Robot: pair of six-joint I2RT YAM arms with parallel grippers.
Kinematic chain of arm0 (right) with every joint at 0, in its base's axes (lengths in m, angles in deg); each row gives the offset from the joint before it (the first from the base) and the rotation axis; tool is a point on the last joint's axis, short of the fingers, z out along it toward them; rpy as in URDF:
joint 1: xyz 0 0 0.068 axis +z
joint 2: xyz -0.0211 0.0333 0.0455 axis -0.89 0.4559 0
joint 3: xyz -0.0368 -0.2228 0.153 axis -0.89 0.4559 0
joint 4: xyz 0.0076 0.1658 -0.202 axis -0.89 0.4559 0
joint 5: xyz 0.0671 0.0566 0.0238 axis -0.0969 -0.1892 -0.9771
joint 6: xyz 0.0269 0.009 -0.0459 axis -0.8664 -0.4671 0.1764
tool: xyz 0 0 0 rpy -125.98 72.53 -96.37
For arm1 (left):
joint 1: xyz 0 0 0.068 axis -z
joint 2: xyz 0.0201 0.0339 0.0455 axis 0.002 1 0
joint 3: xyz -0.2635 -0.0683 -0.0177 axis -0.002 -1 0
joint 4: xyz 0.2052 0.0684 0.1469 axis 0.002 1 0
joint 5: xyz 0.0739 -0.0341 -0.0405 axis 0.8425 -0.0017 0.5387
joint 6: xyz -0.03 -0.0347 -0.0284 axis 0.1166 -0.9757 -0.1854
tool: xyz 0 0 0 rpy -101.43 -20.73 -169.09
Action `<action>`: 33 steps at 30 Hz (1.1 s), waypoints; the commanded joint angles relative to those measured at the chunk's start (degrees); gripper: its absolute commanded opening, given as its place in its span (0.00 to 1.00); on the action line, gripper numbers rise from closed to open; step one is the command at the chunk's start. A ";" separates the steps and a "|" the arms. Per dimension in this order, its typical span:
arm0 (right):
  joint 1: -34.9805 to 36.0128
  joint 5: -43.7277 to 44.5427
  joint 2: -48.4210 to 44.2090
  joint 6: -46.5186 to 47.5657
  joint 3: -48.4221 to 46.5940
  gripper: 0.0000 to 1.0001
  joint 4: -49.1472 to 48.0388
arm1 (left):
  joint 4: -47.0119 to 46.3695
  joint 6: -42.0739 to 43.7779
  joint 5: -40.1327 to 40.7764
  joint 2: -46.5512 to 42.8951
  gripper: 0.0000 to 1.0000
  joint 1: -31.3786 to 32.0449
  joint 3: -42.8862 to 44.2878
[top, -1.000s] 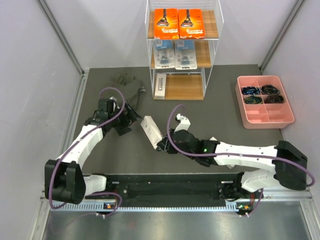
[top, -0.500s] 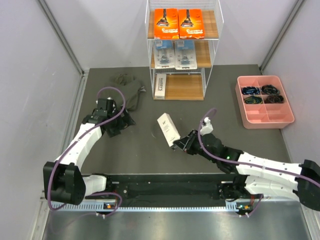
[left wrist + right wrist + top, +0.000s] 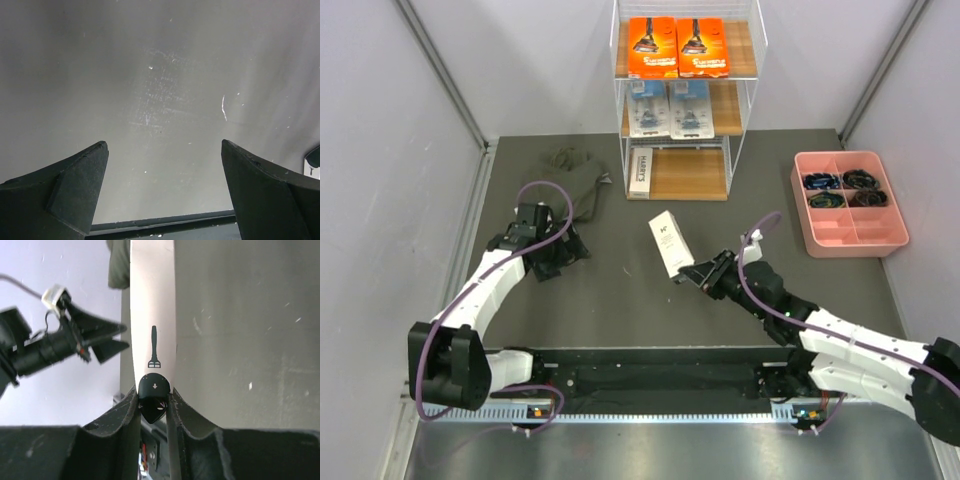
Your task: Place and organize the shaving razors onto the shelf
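My right gripper (image 3: 698, 273) is shut on one end of a slim white razor box (image 3: 670, 243), held above the mat in front of the shelf (image 3: 686, 100). The right wrist view shows the box (image 3: 152, 315) pinched between both fingers. On the shelf, two orange boxes (image 3: 677, 47) lie on the top tier, two blue-and-clear packs (image 3: 668, 108) on the middle tier, and one white box (image 3: 641, 172) at the left of the bottom tier. My left gripper (image 3: 560, 252) hangs open over bare mat at the left, its fingertips (image 3: 95, 155) wide apart with nothing between them.
A pink compartmented tray (image 3: 850, 232) with dark items sits at the right. A dark crumpled cloth (image 3: 578, 172) lies left of the shelf. Grey walls close in both sides, and a black rail (image 3: 660, 378) runs along the near edge.
My right arm has carried the white box rightward and toward the shelf, swinging out to the right. The left arm has shifted only slightly, staying open.
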 commanded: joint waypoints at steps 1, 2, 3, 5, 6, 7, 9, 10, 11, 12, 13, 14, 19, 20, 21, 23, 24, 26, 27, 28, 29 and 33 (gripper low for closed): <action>-5.98 -6.26 3.02 -1.23 0.00 0.05 -11.02 | -0.77 1.16 0.04 -0.23 0.99 -0.21 -0.99; -7.38 -7.58 4.77 -1.23 -0.18 0.05 -11.99 | -0.77 1.34 0.04 -0.15 0.99 -0.21 -0.99; -9.57 -9.25 5.65 -1.15 -0.36 0.05 -12.87 | -0.86 1.43 -0.05 0.20 0.99 -0.21 -1.08; -11.95 -11.98 7.76 -1.15 -1.06 0.05 -15.50 | -0.77 1.60 0.04 0.21 0.99 -0.21 -1.08; -14.05 -12.86 10.12 -1.14 -1.58 0.05 -16.13 | -0.77 1.69 -0.05 0.38 0.99 -0.21 -1.16; -14.94 -13.65 11.36 -1.14 -2.46 0.05 -17.00 | -0.95 1.78 -0.05 0.47 0.99 -0.12 -1.16; -17.14 -15.41 15.13 -2.10 -2.99 0.05 -20.77 | -1.03 1.87 -0.05 0.56 0.99 -0.21 -1.34; -17.50 -16.20 16.28 -2.37 -3.78 0.05 -21.75 | -1.03 1.87 -0.05 0.73 0.99 -0.21 -1.43; -18.20 -16.64 17.78 -2.64 -4.31 0.05 -23.67 | -1.03 1.78 -0.14 0.73 0.99 -0.21 -1.52; -18.64 -16.99 20.40 -2.90 -5.44 0.05 -24.47 | -1.21 1.86 -0.31 0.91 0.99 -0.21 -1.52; -19.43 -17.61 21.99 -3.08 -6.15 0.04 -25.26 | -1.12 1.87 -0.49 0.91 0.99 -0.21 -1.43; -19.78 -17.87 23.31 -3.43 -6.77 0.04 -26.32 | -1.21 1.87 -0.58 1.08 0.99 -0.21 -1.43; -21.63 -18.58 31.92 -4.40 -13.27 0.04 -29.14 | -1.12 2.04 -0.84 1.08 0.99 -0.21 -1.43; -21.89 -18.58 33.25 -4.40 -14.50 0.04 -29.14 | -1.04 2.22 -0.84 1.17 0.99 -0.21 -1.52; -22.07 -18.67 34.39 -4.57 -16.60 0.04 -29.75 | -1.12 2.30 -0.93 1.17 0.99 -0.21 -1.52; -22.86 -18.58 37.82 -5.36 -18.72 0.04 -30.19 | -1.03 2.39 -1.02 1.35 0.99 -0.21 -1.60; -23.12 -18.67 38.96 -5.71 -20.64 0.04 -30.63 | -1.12 2.57 -1.28 1.44 0.99 -0.21 -1.69; -24.18 -19.46 42.83 -6.85 -22.58 0.04 -32.21 | -1.21 2.66 -1.37 1.52 0.99 -0.21 -1.69; -24.53 -19.63 43.97 -7.29 -24.25 0.04 -32.74 | -1.04 3.09 -1.28 1.52 0.99 -0.21 -1.69; -24.79 -19.72 45.11 -7.64 -25.22 0.04 -32.83 | -0.95 3.18 -1.19 1.70 0.99 -0.21 -1.34; -25.41 -19.72 47.13 -8.00 -26.97 0.04 -33.00 | -0.51 3.27 -1.02 1.79 0.99 -0.21 -1.17; -26.38 -19.72 51.45 -8.88 -30.85 0.04 -32.92 | -0.33 3.62 -1.02 1.79 0.99 -0.21 -0.64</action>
